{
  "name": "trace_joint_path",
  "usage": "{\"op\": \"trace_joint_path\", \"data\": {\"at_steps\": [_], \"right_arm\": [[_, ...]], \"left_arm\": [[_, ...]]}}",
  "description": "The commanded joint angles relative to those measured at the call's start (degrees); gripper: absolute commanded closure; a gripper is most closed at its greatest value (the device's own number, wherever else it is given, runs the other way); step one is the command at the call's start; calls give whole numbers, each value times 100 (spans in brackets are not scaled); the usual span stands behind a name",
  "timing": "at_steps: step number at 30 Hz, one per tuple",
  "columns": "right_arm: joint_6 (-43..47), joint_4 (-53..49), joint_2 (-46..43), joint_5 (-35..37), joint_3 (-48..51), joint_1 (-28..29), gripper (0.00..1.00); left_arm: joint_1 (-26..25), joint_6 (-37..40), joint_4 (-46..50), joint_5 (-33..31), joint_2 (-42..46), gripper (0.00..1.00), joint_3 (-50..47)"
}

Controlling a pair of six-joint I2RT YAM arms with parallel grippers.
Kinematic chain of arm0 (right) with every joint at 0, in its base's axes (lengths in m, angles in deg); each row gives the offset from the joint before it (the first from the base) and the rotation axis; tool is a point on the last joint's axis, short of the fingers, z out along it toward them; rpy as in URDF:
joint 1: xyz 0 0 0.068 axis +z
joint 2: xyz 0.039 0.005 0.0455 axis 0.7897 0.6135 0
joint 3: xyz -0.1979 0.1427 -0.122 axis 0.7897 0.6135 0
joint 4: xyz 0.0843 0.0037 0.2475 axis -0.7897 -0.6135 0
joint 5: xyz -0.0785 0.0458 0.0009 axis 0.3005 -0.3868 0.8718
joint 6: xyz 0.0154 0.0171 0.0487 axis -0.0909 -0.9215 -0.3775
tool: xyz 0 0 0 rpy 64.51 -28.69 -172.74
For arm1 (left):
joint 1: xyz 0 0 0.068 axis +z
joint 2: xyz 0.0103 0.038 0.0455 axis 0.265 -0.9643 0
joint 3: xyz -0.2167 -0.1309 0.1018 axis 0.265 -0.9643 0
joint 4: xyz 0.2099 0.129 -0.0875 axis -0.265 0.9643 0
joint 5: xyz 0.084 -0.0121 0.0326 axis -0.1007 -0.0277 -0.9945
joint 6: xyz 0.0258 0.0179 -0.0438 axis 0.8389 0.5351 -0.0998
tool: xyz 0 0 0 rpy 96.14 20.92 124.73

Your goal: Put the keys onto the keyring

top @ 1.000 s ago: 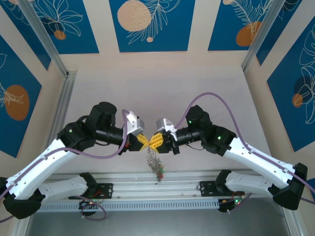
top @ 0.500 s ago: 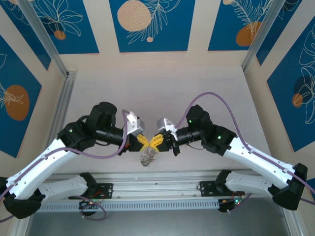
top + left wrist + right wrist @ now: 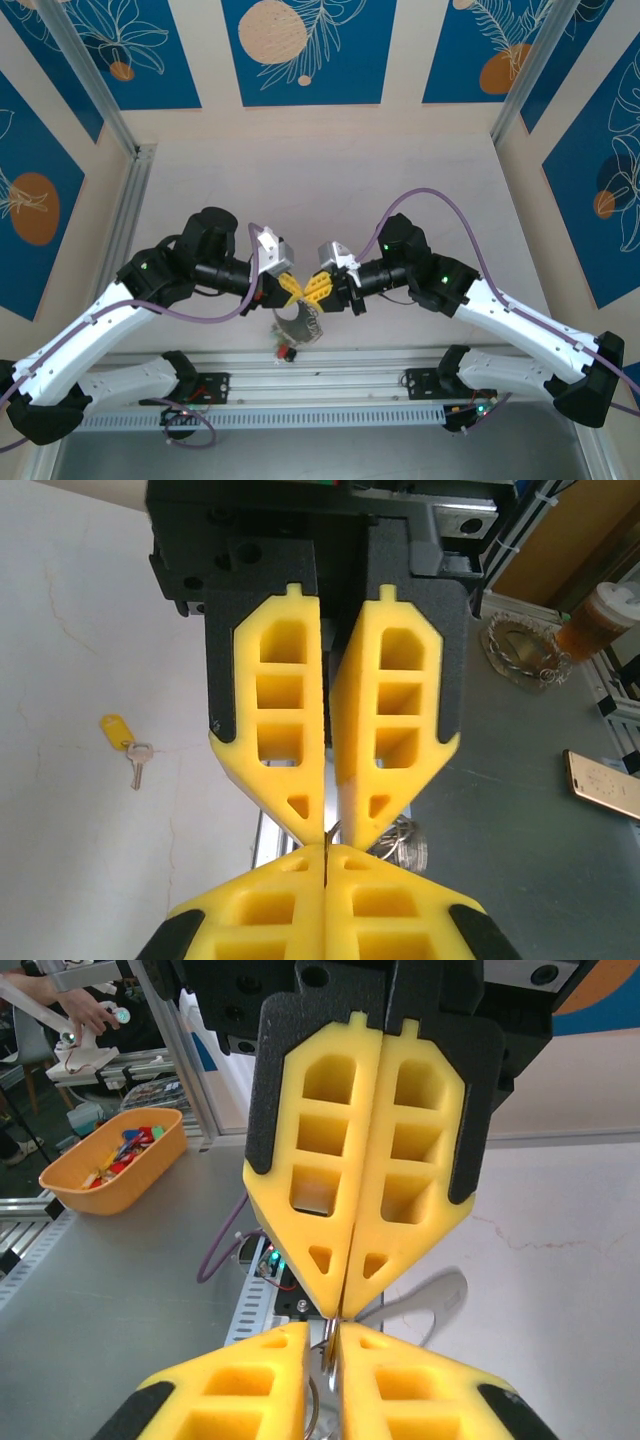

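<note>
1. The left gripper (image 3: 330, 825) is pressing its yellow fingers together, with no gap, and is pinching the keyring (image 3: 297, 322) at the tips. The right gripper (image 3: 341, 1310) is closing on the keyring from the opposite side. The two grippers are meeting tip to tip over the near part of the bench (image 3: 330, 180).
2. The keyring, a thin silvery wire loop, is hanging under the two tips. The keys (image 3: 289, 346) are dangling at its low end, above the aluminium rail (image 3: 330, 372), with a red tag showing.
3. The fingers are standing in the way: in both wrist views only a short piece of the wire is showing between the pads.
4. A single key (image 3: 137, 765) with a flat yellow tag is lying on the pale, slightly cracked bench surface, well apart from the bunch.
5. Off the bench, on a grey surface, an orange bowl (image 3: 125, 1175) is holding small coloured pieces. On another side a paper cup (image 3: 590, 625), a phone (image 3: 605, 783) and a coil of silvery chain (image 3: 520, 652) are lying.
6. The fingers are looking like moulded yellow plastic with square hollow cells, each set in a black holder. Purple cables (image 3: 440, 200) are looping over the white arms.
</note>
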Motion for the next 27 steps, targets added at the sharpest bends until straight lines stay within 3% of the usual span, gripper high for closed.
{"op": "trace_joint_path", "data": {"at_steps": [1, 3, 12, 13, 15, 17, 22, 27], "right_arm": [[-7, -27, -64, -297, 122, 17, 95], [-17, -17, -67, -295, 123, 5, 100], [-56, 20, -20, -279, 110, -75, 100], [-89, 75, -48, -301, 139, -108, 100], [-296, 425, -217, -484, 309, -246, 100], [-680, 1013, -423, -769, 550, -397, 100], [-1395, 2228, -838, -963, 1071, -448, 100], [-1975, 3908, -1185, -672, 1731, -275, 100]], "left_arm": [[-19, 67, -282, -12, 53, 100, 169], [-18, 67, -282, -11, 19, 100, 186], [-17, 31, -378, 79, 56, 100, 118], [-19, 23, -387, 62, 71, 97, 104], [-11, -23, -449, 58, 152, 70, 60], [-18, -93, -563, 57, 275, 57, -6], [-17, -351, -1057, 57, 613, 53, -364], [-17, -632, -1535, 163, 666, 53, -659]]}}
